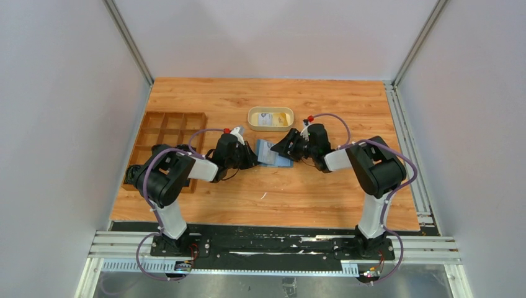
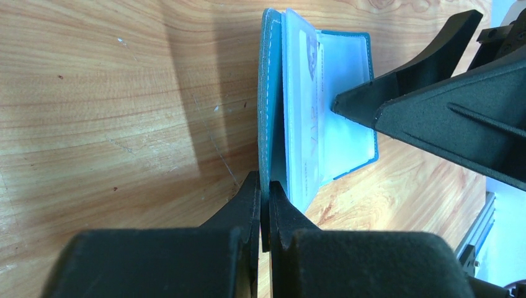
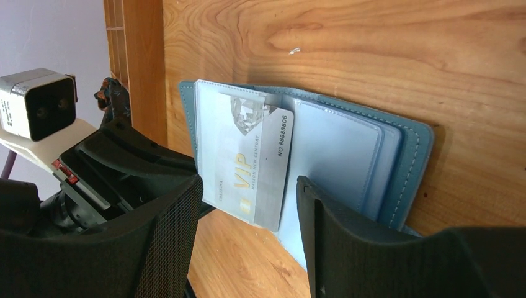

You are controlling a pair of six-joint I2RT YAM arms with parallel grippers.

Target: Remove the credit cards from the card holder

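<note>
The card holder (image 1: pixel 273 153) is seen lying open on the wooden table (image 1: pixel 310 192), mid-table, between the two arms and just in front of the oval beige tray (image 1: pixel 250 118). Two pale cards (image 1: pixel 271 118) are seen lying inside the tray. A wooden compartment box (image 1: pixel 167 139) is placed at the table's left side, well apart from the holder.

The left gripper (image 2: pixel 265 186) is pressed together on the edge of the holder's teal outer cover. The cover lies open on the wood. Light blue inner pockets and a clear sleeve are exposed.

The right gripper (image 3: pixel 248 183) is spread wide. Its two fingers (image 3: pixel 167 236) are set either side of the clear sleeve. Contact with the sleeve cannot be confirmed from the right wrist view. In the left wrist view one fingertip is seen at the sleeve's surface, touching or nearly so.

A whitish VIP card (image 3: pixel 254 164) with gold lettering and a printed number is seated in that clear sleeve, inside the holder. It lies between the right fingers and is not gripped.
</note>
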